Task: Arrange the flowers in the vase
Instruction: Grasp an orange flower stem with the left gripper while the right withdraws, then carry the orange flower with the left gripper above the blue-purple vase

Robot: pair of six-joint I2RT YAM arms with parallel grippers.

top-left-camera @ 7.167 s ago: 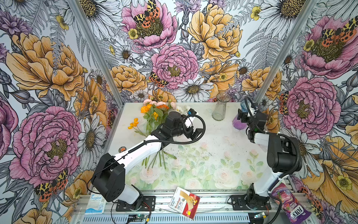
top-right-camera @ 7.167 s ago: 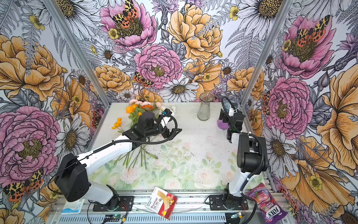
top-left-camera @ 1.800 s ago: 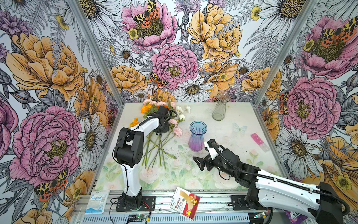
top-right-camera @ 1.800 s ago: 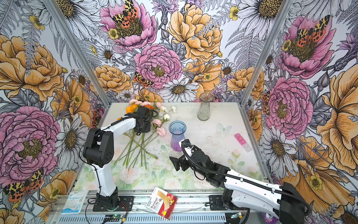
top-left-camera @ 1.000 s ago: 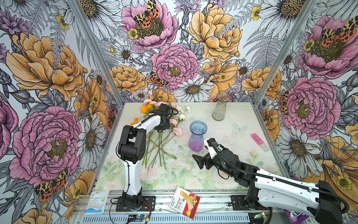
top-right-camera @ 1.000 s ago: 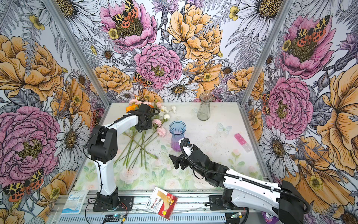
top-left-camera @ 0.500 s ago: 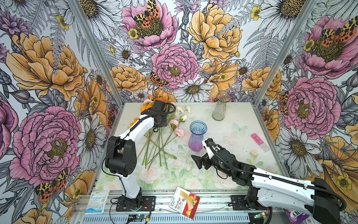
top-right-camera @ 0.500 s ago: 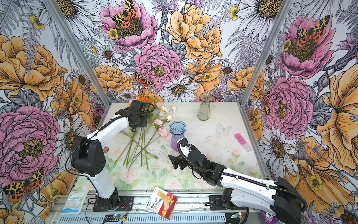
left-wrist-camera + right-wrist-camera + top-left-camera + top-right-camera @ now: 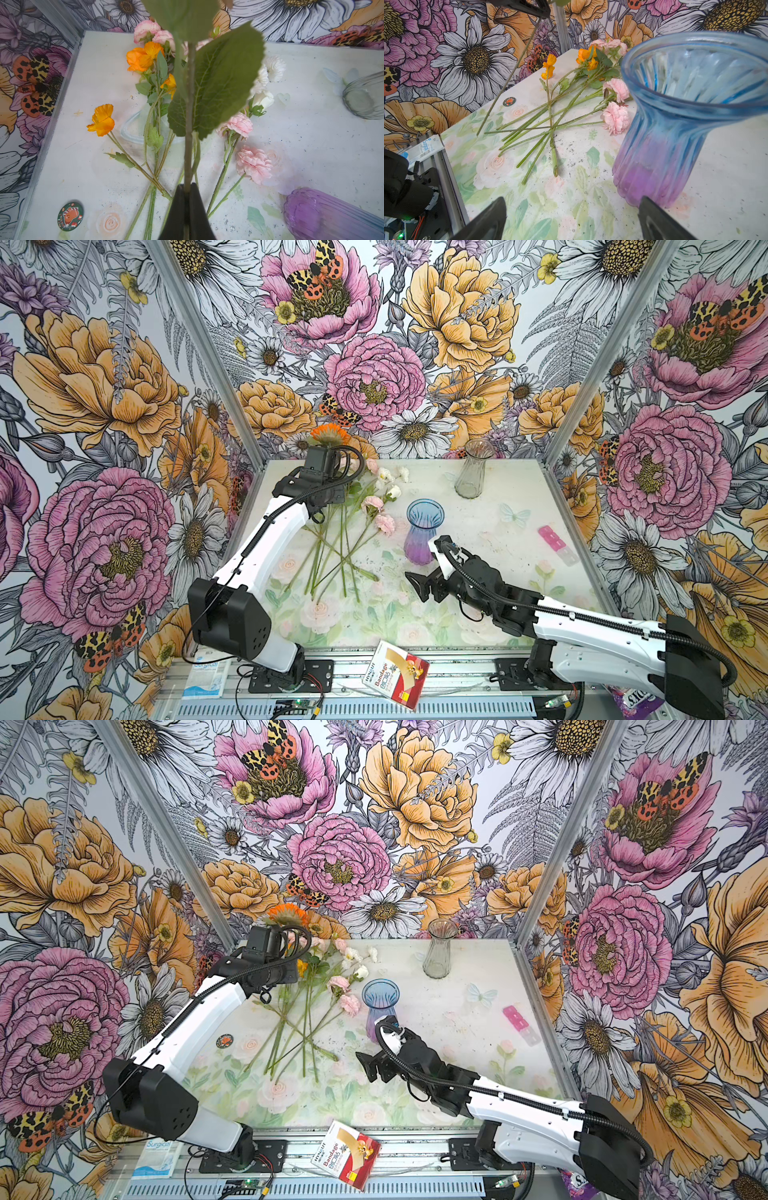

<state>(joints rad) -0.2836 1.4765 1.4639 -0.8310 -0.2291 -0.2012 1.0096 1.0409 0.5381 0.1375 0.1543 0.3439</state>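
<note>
The vase (image 9: 424, 533) (image 9: 379, 1006) stands upright on the table: ribbed glass, blue at its flared open mouth and shading to purple at the base (image 9: 675, 128), and empty. Just beside it, on its left in both top views, the flowers (image 9: 340, 539) (image 9: 305, 1019) lie flat in a loose pile. Their long green stems cross each other and their heads point toward the back wall. Two pink blooms (image 9: 384, 524) lie nearest the vase, white ones (image 9: 390, 479) lie behind those, and orange ones (image 9: 143, 56) lie farthest from it. One lifted flower (image 9: 330, 433) (image 9: 286, 913) hangs above the pile. It has an orange bloom and broad leaves (image 9: 218, 83), and the left gripper (image 9: 187, 190) pinches its stem.
</note>
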